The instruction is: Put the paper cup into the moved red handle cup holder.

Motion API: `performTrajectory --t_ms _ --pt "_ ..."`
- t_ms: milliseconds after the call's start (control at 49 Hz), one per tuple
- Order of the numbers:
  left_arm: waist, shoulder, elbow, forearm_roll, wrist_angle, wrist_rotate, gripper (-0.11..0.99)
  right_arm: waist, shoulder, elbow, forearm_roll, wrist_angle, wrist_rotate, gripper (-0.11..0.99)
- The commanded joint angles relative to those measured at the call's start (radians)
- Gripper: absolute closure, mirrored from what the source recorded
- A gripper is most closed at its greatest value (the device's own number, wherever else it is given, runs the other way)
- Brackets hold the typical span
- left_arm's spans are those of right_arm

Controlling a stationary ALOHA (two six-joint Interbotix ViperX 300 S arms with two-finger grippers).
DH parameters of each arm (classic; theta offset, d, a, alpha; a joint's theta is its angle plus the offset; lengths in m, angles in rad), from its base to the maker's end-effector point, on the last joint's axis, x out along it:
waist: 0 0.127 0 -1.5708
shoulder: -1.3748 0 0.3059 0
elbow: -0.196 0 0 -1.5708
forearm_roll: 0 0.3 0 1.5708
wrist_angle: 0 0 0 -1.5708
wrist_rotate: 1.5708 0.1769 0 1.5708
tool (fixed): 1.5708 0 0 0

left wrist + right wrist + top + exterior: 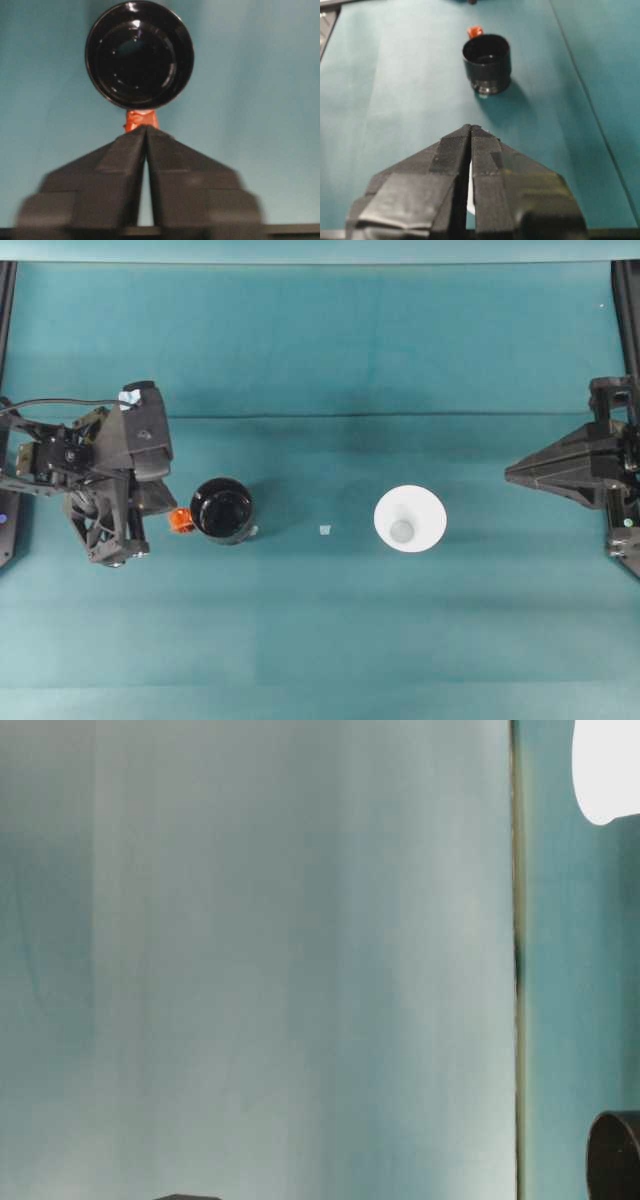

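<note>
The glossy black red handle cup holder (222, 510) stands upright left of centre, its red-orange handle (180, 522) pointing at my left arm. My left gripper (170, 512) is shut, its tips right at the handle's end (141, 119); the fingers (120, 160) are closed together, with the holder (139, 54) just beyond. The white paper cup (410, 519) stands mouth up right of centre, untouched. My right gripper (508, 475) is shut, well to the cup's right. In the right wrist view it (471, 127) points at the distant holder (486, 62).
A tiny white speck (325, 529) lies on the teal cloth between holder and cup. The table-level view catches the paper cup (605, 770) and the holder's edge (615, 1155). Dark frame rails (625, 300) run along both sides.
</note>
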Motion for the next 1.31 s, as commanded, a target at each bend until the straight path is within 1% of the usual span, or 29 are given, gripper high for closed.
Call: performTrajectory --t_ms 0,41,61,102,163,225,245,367,531,755,776,796,919,1021,1041,1102,1164,1286 --pt "0.002 0.012 -0.014 0.003 -0.011 0.000 0.60 -0.005 0.008 -0.023 0.002 -0.002 0.009 0.97" --pt "0.002 0.025 -0.014 0.003 -0.011 0.002 0.48 -0.006 0.008 -0.023 0.002 -0.002 0.008 0.97" --pt "0.000 0.032 -0.014 0.003 -0.011 0.003 0.40 -0.006 0.008 -0.023 0.002 -0.002 0.009 0.97" --pt "0.000 0.048 -0.014 0.003 -0.011 0.003 0.27 -0.008 0.008 -0.021 0.002 -0.002 0.009 0.97" --pt "-0.003 0.072 -0.012 0.003 -0.015 0.006 0.09 -0.008 0.008 -0.018 0.002 -0.002 0.009 0.97" --pt "-0.003 0.092 -0.015 0.003 -0.023 0.008 -0.04 -0.008 0.008 -0.017 0.002 -0.002 0.009 0.97" --pt "-0.003 0.100 -0.015 0.003 -0.028 0.008 -0.05 -0.008 0.008 -0.017 0.002 -0.002 0.009 0.97" --pt "-0.003 0.135 -0.017 0.003 -0.058 0.000 -0.05 -0.008 0.008 -0.017 0.002 0.000 0.009 0.97" --pt "-0.003 0.184 -0.015 0.003 -0.064 0.000 -0.05 -0.008 0.008 -0.017 0.002 0.006 0.011 0.97" --pt "0.006 0.215 -0.006 0.003 -0.081 0.000 -0.05 -0.008 0.008 -0.015 0.003 0.005 0.011 0.97" --pt "0.006 0.216 -0.006 0.003 -0.086 0.000 -0.05 -0.008 0.008 -0.014 0.002 0.006 0.011 0.97" --pt "0.009 0.216 -0.006 0.003 -0.089 0.000 -0.05 -0.008 0.008 -0.014 0.002 0.005 0.011 0.97" --pt "0.014 0.227 0.000 0.003 -0.095 0.000 -0.05 -0.008 0.008 -0.012 0.003 0.006 0.011 0.97" --pt "0.020 0.247 0.017 0.003 -0.103 0.000 -0.05 -0.008 0.008 -0.008 0.002 0.006 0.011 0.97" --pt "0.018 0.252 0.020 0.005 -0.106 0.000 -0.05 -0.008 0.008 -0.008 0.002 0.006 0.011 0.97" --pt "0.018 0.264 0.031 0.003 -0.123 0.000 -0.05 -0.008 0.008 -0.006 0.002 0.006 0.011 0.97" --pt "0.020 0.272 0.031 0.003 -0.138 0.000 -0.05 -0.008 0.008 -0.006 0.003 0.006 0.011 0.97" --pt "0.020 0.279 0.023 0.003 -0.158 0.000 -0.05 -0.008 0.008 -0.006 0.002 0.006 0.012 0.97"
